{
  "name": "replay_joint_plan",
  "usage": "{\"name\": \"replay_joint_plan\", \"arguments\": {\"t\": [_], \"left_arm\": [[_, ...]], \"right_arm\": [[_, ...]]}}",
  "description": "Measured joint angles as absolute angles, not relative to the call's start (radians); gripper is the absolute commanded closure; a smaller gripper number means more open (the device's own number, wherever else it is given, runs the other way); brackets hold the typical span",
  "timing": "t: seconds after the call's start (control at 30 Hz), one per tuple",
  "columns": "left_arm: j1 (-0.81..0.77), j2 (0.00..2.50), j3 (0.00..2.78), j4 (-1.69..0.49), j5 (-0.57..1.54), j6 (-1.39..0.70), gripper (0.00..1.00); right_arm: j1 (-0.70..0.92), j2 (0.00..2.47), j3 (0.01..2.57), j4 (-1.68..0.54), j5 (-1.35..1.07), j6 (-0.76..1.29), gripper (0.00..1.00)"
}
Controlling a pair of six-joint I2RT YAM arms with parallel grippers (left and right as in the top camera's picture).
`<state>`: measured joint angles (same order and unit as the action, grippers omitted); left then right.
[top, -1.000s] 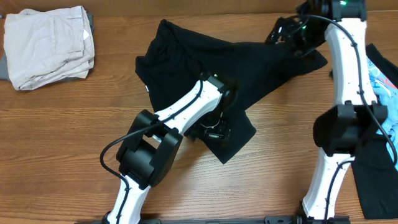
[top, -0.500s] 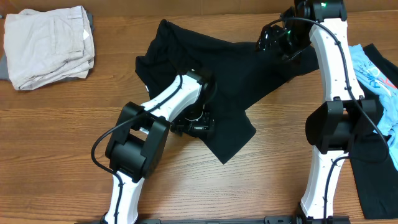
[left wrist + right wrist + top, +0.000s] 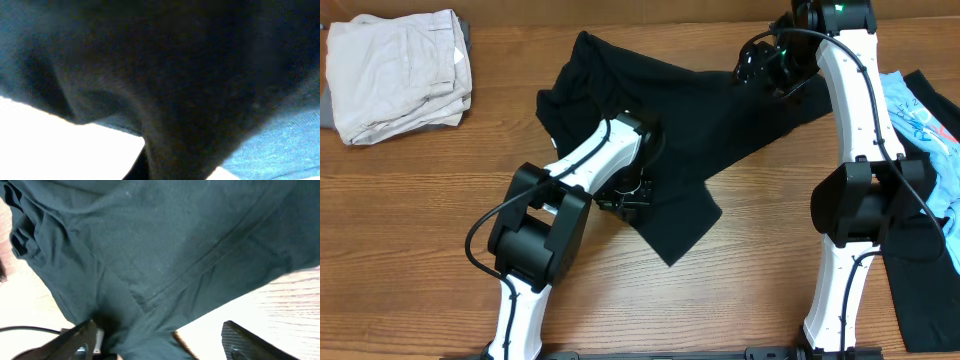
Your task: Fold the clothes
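Observation:
A large black garment point(image 3: 700, 120) lies spread across the middle of the table, with a small white label point(image 3: 558, 143) at its left edge. My left gripper point(image 3: 625, 198) sits low on the garment's lower flap and is shut on a pinch of the cloth. In the left wrist view, bunched black fabric point(image 3: 175, 75) fills the frame and hides the fingers. My right gripper point(image 3: 765, 68) is at the garment's far right corner. In the right wrist view it point(image 3: 165, 347) stands open, with the dark cloth point(image 3: 165, 240) lying between its widely spaced fingers point(image 3: 80, 340).
A folded pile of cream clothes point(image 3: 398, 72) sits at the back left corner. A light blue printed piece point(image 3: 920, 115) and another black piece point(image 3: 920, 290) lie along the right edge. Bare wooden table point(image 3: 420, 220) shows at the front left.
My left gripper has shut on the black fabric, and the garment's lower flap has drawn slightly left. My right arm shifted left along the far corner earlier and now holds still.

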<state>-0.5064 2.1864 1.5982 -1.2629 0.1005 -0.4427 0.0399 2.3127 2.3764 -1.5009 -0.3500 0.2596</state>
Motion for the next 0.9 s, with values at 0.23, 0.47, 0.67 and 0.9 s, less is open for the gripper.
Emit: {"name": "replay_joint_plan", "arguments": {"t": [0.23, 0.47, 0.67, 0.9], "left_arm": [[-0.352, 2.186, 1.597, -1.341, 0.028, -0.443, 0.96], [-0.168, 2.186, 1.597, -1.348, -0.007, -0.442, 0.96], [-0.077, 2.186, 1.597, -1.345, -0.013, -0.442, 0.96], [-0.039, 2.186, 1.597, -1.345, -0.020, -0.442, 0.95]], "right_arm": [[0.063, 2.313, 2.376, -1.559, -0.347, 0.261, 0.21], [0.197, 2.313, 2.376, -1.610, -0.340, 0.198, 0.20], [0.311, 2.313, 2.367, -1.567, -0.339, 0.118, 0.20], [0.427, 2.313, 2.233, -1.434, -0.329, 0.087, 0.31]]}}
